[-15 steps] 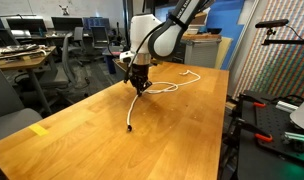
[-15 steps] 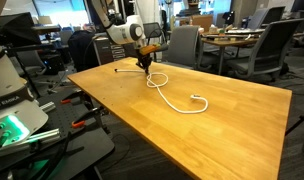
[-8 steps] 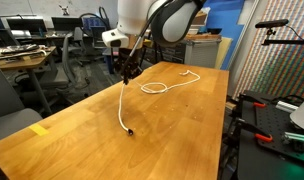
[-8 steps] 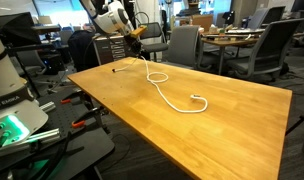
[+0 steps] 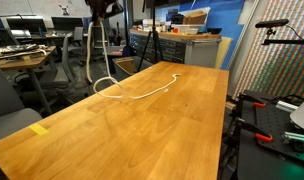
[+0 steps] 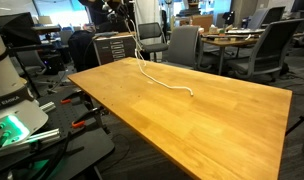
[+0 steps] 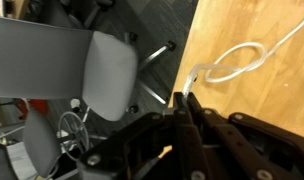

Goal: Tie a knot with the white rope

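Observation:
The white rope [image 5: 89, 60] hangs from my gripper [image 5: 98, 8], which is raised high above the far corner of the wooden table [image 5: 142, 140]. The rest of the rope trails across the tabletop. In an exterior view the rope [image 6: 177, 87] runs down from the gripper [image 6: 127, 12] and along the table [image 6: 212, 130] to its free end. In the wrist view the gripper [image 7: 187, 95] is shut on the rope [image 7: 237, 62], which forms a loop over the table [image 7: 282, 110] below. The rope's other end lies on the table.
A grey office chair [image 7: 102, 75] stands off the table's edge below the gripper. A yellow tape mark [image 5: 37, 129] is on the near table corner. A tripod [image 5: 147, 45] and desks stand behind. More chairs [image 6: 182, 45] line the far side.
The gripper has risen high and moved toward the table's far corner, pulling the rope up. The small loop slid across the table, the dark tip was lifted off it, and the rope is drawn out straighter.

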Robot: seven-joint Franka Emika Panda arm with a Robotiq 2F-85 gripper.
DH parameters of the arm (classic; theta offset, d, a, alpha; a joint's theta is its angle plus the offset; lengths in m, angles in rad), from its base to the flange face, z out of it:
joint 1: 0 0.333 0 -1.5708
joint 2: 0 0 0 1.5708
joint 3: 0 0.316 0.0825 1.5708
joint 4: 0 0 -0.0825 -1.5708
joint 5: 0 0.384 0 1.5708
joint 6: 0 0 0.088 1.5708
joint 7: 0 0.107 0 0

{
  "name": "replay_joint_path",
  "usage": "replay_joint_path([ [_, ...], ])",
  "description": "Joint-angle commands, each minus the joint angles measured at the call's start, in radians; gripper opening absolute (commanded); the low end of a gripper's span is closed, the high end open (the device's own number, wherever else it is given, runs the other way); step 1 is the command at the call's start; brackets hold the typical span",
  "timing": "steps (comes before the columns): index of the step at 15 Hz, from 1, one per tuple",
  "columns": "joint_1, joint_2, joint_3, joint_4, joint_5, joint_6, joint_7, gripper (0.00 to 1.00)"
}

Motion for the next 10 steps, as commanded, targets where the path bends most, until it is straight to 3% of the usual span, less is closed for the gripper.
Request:
replay_joint_path([
  [1,-0.030,-0.197,0.032,-0.065,0.049,-0.009,0.111,0.05],
  [7,-0.034,-0.464,0.050,-0.115,0.120,-0.056,0.329,0.05],
  [9,-0.056,-0.513,0.064,-0.121,0.071,-0.046,0.448,0.05],
  [10,-0.093,-0.520,0.073,-0.136,-0.041,0.038,0.494,0.05],
])
